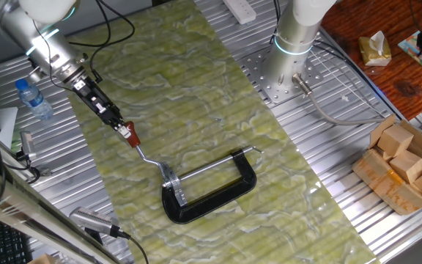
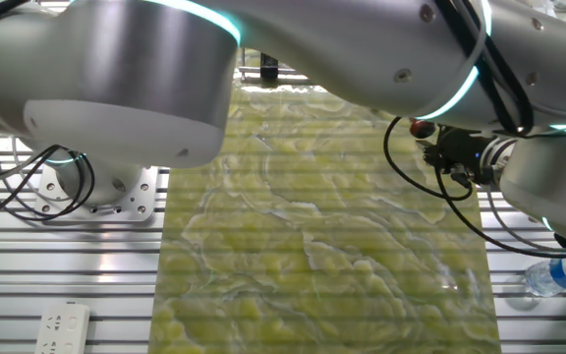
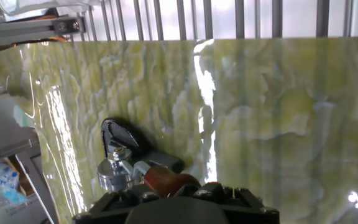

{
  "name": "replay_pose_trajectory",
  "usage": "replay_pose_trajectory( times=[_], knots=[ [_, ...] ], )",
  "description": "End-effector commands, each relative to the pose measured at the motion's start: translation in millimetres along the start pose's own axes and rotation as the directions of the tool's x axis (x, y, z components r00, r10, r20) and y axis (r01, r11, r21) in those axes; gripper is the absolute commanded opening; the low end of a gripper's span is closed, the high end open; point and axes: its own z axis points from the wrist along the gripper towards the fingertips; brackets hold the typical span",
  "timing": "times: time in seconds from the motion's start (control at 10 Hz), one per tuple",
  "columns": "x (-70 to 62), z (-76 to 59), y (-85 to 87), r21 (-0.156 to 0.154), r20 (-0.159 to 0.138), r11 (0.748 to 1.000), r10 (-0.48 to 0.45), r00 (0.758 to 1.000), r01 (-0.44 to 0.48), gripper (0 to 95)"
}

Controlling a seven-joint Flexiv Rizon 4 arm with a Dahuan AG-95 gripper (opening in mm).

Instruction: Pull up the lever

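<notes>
The lever is a thin bent silver rod (image 1: 149,157) ending in a red-brown knob (image 1: 132,136). It joins the silver bracket (image 1: 170,178) of a black C-shaped clamp (image 1: 218,196) lying on the green marbled mat (image 1: 196,88). My gripper (image 1: 126,131) comes in from the upper left and is shut on the knob, which sits above the mat. In the hand view the knob (image 3: 164,178) sits between my fingers at the bottom edge, with the bracket (image 3: 115,174) and the clamp frame (image 3: 120,134) beyond. In the other fixed view the arm hides the clamp; only the knob (image 2: 421,127) shows.
A water bottle (image 1: 34,98) stands left of the mat and also shows in the other fixed view (image 2: 564,275). A second robot base (image 1: 291,70) stands at the back. A box of wooden blocks (image 1: 405,165) is at the right. A power strip (image 2: 62,329) lies on the slatted table.
</notes>
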Motion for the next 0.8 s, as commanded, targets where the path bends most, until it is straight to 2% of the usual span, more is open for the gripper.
replay_pose_trajectory(
  times=[0.1, 0.2, 0.4, 0.8],
  knots=[
    [-0.7, -0.2, 0.2, 0.007, 0.003, 1.0, 0.001, 1.0, -0.001, 19.0],
    [-0.6, -0.1, 0.2, 0.012, 0.004, 1.0, 0.0, 1.0, 0.0, 19.0],
    [-0.3, -0.5, 0.8, -0.006, 0.007, 1.0, 0.009, 1.0, -0.009, 19.0],
    [0.4, -1.3, 2.5, 0.009, 0.013, 1.0, 0.015, 1.0, -0.016, 19.0]
  ],
)
